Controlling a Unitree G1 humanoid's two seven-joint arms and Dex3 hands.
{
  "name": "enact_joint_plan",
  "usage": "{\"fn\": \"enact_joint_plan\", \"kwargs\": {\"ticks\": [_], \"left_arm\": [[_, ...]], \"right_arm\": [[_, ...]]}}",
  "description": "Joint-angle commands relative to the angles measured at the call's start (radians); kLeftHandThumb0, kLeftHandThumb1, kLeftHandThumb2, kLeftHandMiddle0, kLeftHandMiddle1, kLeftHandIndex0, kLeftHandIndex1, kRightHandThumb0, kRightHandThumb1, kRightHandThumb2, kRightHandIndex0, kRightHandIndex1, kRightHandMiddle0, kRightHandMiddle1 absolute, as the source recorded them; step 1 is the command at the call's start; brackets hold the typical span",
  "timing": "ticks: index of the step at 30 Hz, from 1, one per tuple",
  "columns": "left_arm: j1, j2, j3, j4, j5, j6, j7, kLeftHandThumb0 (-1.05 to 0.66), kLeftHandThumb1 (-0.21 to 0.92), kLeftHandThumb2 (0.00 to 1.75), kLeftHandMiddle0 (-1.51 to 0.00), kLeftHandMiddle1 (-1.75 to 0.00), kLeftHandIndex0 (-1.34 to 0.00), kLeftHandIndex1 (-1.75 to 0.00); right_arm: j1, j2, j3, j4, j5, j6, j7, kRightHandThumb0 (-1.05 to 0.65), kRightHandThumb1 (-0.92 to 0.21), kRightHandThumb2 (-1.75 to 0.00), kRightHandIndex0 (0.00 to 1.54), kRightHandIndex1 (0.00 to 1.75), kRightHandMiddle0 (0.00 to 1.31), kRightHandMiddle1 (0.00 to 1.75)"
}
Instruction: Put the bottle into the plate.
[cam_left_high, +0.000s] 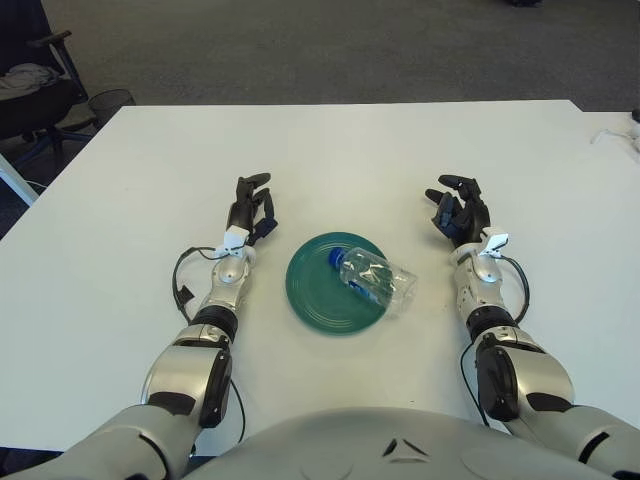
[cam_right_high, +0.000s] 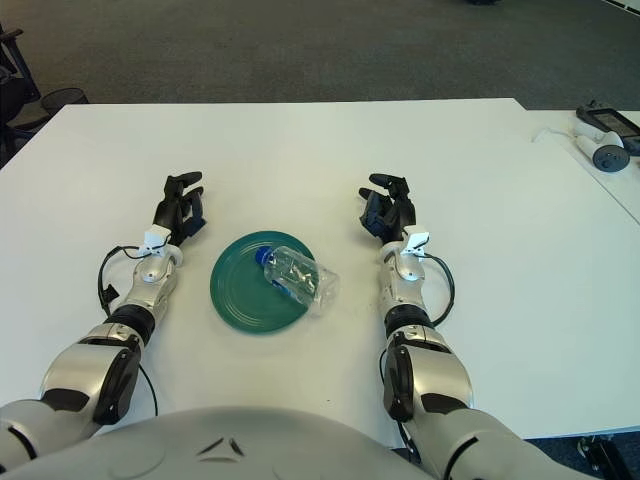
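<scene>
White table (cam_left_high: 330, 150) carries everything, and the scene reads plainly from left to right. On the left, the left robot hand (cam_left_high: 249, 209) shows just beside the green plate's left edge, its dark fingers loosely curled and gripping nothing. It is far enough from the plate to stay out of the way, which suits a hand with no part to play at the moment.

In the middle sits the green plate (cam_left_high: 315, 298), flat on the table. A clear plastic water bottle (cam_left_high: 376, 279) lies on its side across the plate's right half. Its blue cap (cam_left_high: 337, 256) points toward the plate's centre, and its crumpled base overhangs the right rim. Lying down like this, the bottle is stable (an upright one would tip more easily). Most of its body is over the plate, though the base end appears to stick out past the rim toward the table.

On the right, the right robot hand (cam_left_high: 459, 211) is near the plate's upper right side, well clear of the bottle, with its fingers half curled and nothing between them. Neither hand touches the bottle or the plate.

Judging by how things lie, the bottle is already in the plate and the task looks essentially done. The only possible concern is the overhanging base, which could let the bottle roll off if it were nudged.
</scene>
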Motion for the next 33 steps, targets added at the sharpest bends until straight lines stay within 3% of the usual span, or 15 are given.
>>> {"fn": "enact_joint_plan", "kwargs": {"ticks": [1, 12, 17, 27, 33], "left_arm": [[0.046, -0.026, -0.011, 0.055, 0.02, 0.059, 0.0, -0.66, 0.92, 0.87, -0.19, -0.57, 0.0, -1.14], [0.052, -0.038, 0.007, 0.05, 0.007, 0.045, 0.028, -0.64, 0.92, 0.86, -0.23, -0.58, -0.01, -1.16], [0.057, -0.063, 0.026, 0.044, -0.006, 0.02, 0.071, -0.57, 0.92, 0.78, -0.31, -0.65, -0.11, -1.2], [0.077, -0.115, 0.035, 0.027, 0.024, -0.1, 0.197, -0.48, 0.82, 0.85, -0.39, -0.83, -0.21, -1.22], [0.119, -0.136, -0.002, -0.033, 0.078, -0.132, 0.26, -0.47, 0.81, 0.87, -0.39, -0.85, -0.2, -1.22]], "right_arm": [[0.148, 0.044, 0.003, 0.087, 0.009, 0.157, -0.015, -0.47, -0.63, -1.05, 0.3, 0.94, 0.18, 1.38], [0.152, 0.033, 0.014, 0.101, 0.001, 0.162, 0.014, -0.46, -0.65, -1.05, 0.29, 0.96, 0.18, 1.41], [0.157, 0.025, 0.021, 0.105, -0.002, 0.164, 0.032, -0.47, -0.66, -1.03, 0.28, 0.95, 0.13, 1.4], [0.176, 0.021, 0.031, 0.097, -0.002, 0.156, 0.06, -0.5, -0.73, -0.94, 0.29, 0.89, 0.08, 1.37], [0.227, 0.036, 0.044, 0.012, -0.008, 0.133, 0.054, -0.47, -0.72, -0.93, 0.3, 0.88, 0.09, 1.38]]}}
